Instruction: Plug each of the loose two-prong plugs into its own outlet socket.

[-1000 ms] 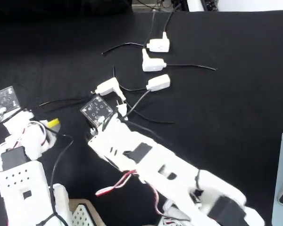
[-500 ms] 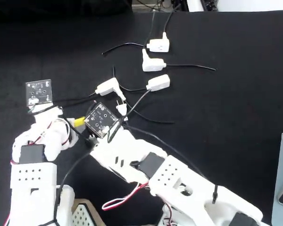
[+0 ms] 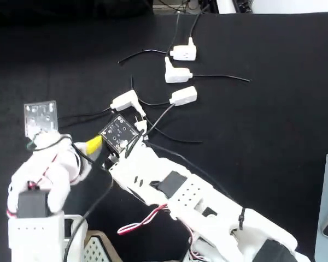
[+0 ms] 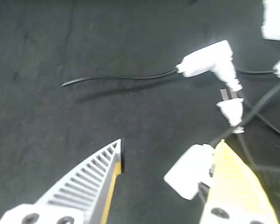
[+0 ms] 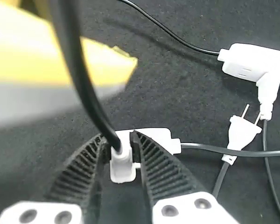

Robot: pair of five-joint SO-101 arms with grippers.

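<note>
Left arm (image 3: 44, 174) is displaced from the near left corner of the table (image 3: 273, 109), inward toward the right arm (image 3: 175, 191). Left gripper (image 4: 170, 144) now has its yellow finger (image 3: 93, 145) just beside the right gripper (image 5: 119, 137); one second ago they were well apart. Right arm's wrist board (image 3: 120, 134) sits slightly nearer the front edge than before.
</note>
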